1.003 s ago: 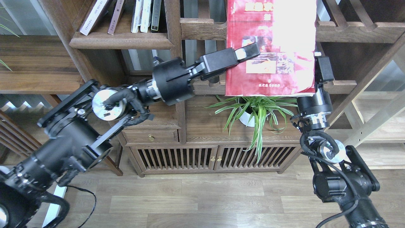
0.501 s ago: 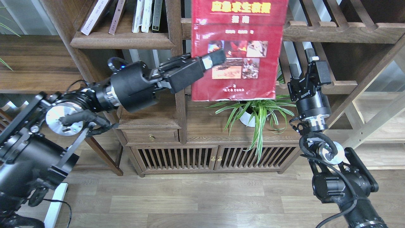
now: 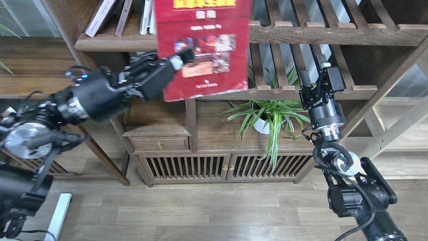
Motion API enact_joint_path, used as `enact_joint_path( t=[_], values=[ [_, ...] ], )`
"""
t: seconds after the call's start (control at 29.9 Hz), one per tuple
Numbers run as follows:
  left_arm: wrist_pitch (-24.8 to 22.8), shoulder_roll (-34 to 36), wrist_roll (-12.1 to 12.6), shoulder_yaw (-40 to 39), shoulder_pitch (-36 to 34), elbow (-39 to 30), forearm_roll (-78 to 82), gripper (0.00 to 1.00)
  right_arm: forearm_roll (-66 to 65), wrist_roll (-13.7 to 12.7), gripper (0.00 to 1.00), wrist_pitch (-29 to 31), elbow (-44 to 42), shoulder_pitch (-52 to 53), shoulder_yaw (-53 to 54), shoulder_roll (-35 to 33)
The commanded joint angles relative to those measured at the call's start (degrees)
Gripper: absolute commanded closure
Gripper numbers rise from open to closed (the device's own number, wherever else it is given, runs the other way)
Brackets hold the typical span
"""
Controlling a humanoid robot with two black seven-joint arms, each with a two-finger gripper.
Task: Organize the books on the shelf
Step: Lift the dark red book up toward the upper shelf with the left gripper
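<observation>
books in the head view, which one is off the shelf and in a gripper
The red book with the yellow title, clamped by the left gripper. The others stand or lean on the shelf.

Red paperback book with yellow title and photos (image 3: 204, 50): top cut off by upper edge, motion-blurred, title unreadable. Behind it, upright pale book spines (image 3: 147, 16) partly hidden, tops cropped.

A green spider plant in a white pot (image 3: 267, 117) sits on a low wooden cabinet (image 3: 220, 167) with slatted doors and a small drawer (image 3: 159, 144). Wood-plank floor (image 3: 200, 214) lies below.
</observation>
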Motion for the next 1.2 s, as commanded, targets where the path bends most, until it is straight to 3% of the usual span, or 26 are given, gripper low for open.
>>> enact_joint_path(
  t=[0.0,0.57,1.17],
  values=[
    [0.01,0.11,0.0,-5.87,3.39,-0.35,1.83,1.0,-0.11,-0.06,0.12,0.0,0.0,-0.05,-0.04,-0.18],
    [0.01,0.11,0.0,-28.99,11.21,-0.35,1.92,1.0,-0.2,-0.06,0.13,0.0,0.09,-0.05,-5.31,0.08],
    [0.01,0.11,0.0,-35.5,10.95,2.2,8.77,1.0,-0.2,-0.06,0.13,0.0,0.44,-2.24,-7.33,0.26]
  ],
)
